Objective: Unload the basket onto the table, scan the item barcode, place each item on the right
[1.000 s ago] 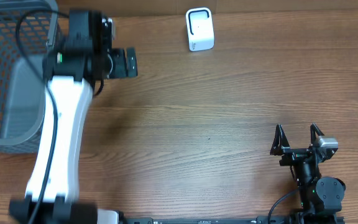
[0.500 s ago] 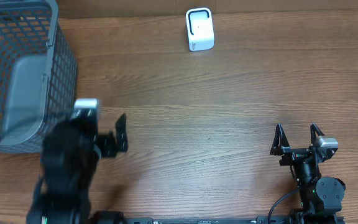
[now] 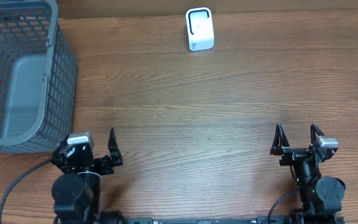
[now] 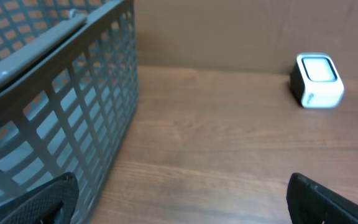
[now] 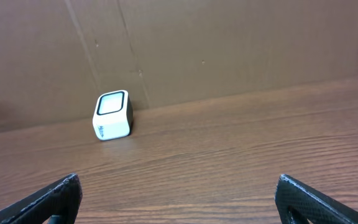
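i am watching left gripper [image 3: 95, 148] moving at eight o'clock and right gripper [image 3: 297, 134] hovering at four, both gaping, empty; scanner [image 3: 199, 29] at twelve facing nothing; scan progress i cannot tell.

light: even, bright | shadows: faint | blur: left-wrist basket [image 4: 42, 53] perhaps soft

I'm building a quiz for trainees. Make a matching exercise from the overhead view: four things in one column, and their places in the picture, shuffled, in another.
1. basket
2. white scanner
3. left gripper
4. right gripper

a. bottom right
b. top middle
c. top left
d. bottom left

Pairs: 1-c, 2-b, 3-d, 4-a
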`<state>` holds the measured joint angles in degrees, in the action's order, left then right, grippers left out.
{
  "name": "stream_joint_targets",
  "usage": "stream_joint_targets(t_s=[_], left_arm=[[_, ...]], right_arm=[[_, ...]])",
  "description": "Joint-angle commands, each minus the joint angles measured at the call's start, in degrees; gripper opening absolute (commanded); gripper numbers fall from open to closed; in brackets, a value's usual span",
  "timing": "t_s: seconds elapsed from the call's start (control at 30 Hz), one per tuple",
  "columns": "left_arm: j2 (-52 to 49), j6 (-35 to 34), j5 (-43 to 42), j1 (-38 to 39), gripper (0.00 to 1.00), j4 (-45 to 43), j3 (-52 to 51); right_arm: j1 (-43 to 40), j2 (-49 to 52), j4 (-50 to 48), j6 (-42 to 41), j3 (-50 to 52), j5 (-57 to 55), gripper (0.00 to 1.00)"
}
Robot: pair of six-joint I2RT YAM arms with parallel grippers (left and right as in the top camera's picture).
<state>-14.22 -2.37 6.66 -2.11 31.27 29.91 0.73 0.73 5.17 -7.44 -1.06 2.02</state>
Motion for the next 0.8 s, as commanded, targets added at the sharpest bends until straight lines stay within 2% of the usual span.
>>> stream_joint_targets(t_s=[0.0, 0.27, 0.5, 0.77], left_arm=[[4.52, 0.46, -0.76, -1.49, 1.00, -5.51, -6.08], [11.98, 0.24, -3.76, -2.54, 1.00, -18.45, -16.94], [14.05, -5.97, -3.74, -2.54, 1.00, -30.16, -24.98], [14.05, -9.35, -3.89, -2.49, 1.00, -35.71, -29.64]], right_arm=[[-0.11, -0.57, -0.33, 0.22, 0.59, -0.68, 1.00], [-0.11, -0.57, -0.33, 0.22, 0.59, -0.68, 1.00], [-0.11, -0.57, -0.33, 0.22, 0.59, -0.70, 1.00], [-0.11, -0.57, -0.35, 0.22, 0.59, -0.68, 1.00]])
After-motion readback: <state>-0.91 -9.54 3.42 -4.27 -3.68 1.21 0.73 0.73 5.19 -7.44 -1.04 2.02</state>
